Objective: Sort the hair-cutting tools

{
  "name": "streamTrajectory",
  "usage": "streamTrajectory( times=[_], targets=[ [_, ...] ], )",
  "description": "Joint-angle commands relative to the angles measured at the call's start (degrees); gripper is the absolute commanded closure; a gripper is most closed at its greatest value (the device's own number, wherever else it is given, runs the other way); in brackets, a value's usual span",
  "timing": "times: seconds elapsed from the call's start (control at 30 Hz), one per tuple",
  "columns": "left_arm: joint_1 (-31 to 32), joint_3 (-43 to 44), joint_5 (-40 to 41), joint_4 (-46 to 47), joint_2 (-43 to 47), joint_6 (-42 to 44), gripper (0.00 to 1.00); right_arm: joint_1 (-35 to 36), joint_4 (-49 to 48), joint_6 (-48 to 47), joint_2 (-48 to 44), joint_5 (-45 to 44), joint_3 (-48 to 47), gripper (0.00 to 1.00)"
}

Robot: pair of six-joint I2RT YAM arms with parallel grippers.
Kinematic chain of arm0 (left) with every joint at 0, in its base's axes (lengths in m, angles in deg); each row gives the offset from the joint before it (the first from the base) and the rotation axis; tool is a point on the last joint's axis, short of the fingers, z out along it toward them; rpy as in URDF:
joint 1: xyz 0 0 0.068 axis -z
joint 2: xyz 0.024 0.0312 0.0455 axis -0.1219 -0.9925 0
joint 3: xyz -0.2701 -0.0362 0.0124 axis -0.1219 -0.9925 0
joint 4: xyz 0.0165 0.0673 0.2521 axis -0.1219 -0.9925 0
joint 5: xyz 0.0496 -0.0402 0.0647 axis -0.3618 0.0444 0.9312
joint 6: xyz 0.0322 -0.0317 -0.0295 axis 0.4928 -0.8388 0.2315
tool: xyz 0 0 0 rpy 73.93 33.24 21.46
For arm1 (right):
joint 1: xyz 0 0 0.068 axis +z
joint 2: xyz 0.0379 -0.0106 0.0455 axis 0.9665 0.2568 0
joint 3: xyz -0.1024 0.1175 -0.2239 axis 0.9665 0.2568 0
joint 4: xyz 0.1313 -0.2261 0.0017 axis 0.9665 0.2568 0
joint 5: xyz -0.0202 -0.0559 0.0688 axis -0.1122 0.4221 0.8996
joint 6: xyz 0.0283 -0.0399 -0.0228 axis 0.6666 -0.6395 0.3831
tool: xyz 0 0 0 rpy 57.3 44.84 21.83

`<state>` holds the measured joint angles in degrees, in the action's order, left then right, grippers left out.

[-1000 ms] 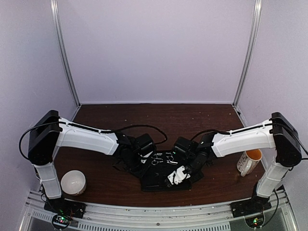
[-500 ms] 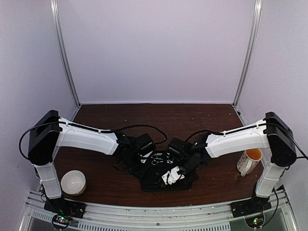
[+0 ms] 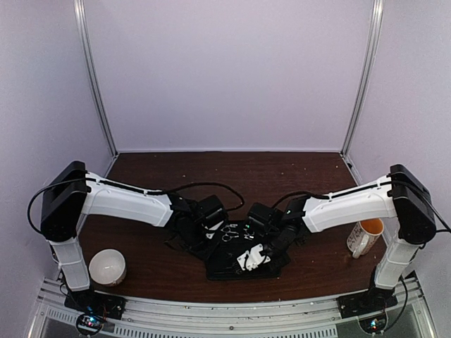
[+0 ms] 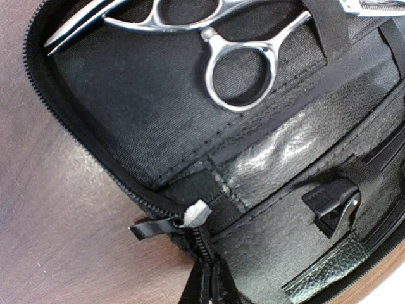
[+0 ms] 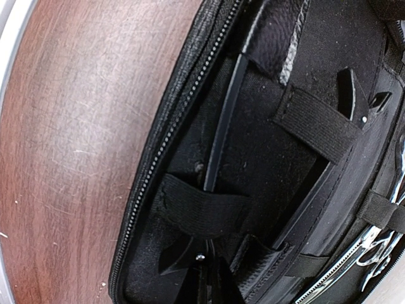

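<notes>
1. Black zip case [image 3: 232, 273] lies open and flat on the wood table [image 3: 282, 169], near-centre btwn both arms. It's spread so straps & pockets face up for loading.
2. Silver scissors [image 4: 214, 43] rest on the fabric in the case's far-left part, finger rings exposed. The 2nd pair [image 4: 370, 6] is just beside them, mostly cut off by the frame edge.
3. One thin black stick [image 5: 221, 130] runs under an elastic strap [image 5: 202, 212], which pins it flat. The other stick [image 5: 304, 212] lies alongside, apart, its end in a small pocket.
4. Left gripper [image 4: 204, 282]: jaws closed at the case's zip edge, prob. steadying it. Can't tell if anything's pinched.
5. Right gripper [image 5: 207, 285]: jaws closed, tips at the strapped stick's near end. Looks like it's seating the stick, but a grip on it is unclear.
6. Judgement: all 4 tools are in the case, so the sort looks nearly done. Risk: a snagged strap could drag the case.
</notes>
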<state>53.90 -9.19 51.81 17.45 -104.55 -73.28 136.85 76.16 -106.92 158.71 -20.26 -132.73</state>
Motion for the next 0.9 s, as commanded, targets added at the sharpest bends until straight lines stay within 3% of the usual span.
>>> streamTrajectory(
  times=[0.0, 0.43, 0.87],
  targets=[
    [-0.48, -2.63, 0.23, 0.9, -2.55, 0.72, 1.0, 1.68, 2.91, 0.55, 1.88, 2.07, 2.19, 1.0],
    [-0.7, -1.65, 1.09, -0.96, -1.47, 1.93, 1.0, -0.74, 5.32, 0.27, -4.3, -0.25, 7.31, 1.0],
    [-0.94, -1.44, -0.81, -0.4, -2.18, 1.89, 1.0, 0.72, 3.06, 5.47, 3.1, 6.53, -1.27, 1.0]
  ],
)
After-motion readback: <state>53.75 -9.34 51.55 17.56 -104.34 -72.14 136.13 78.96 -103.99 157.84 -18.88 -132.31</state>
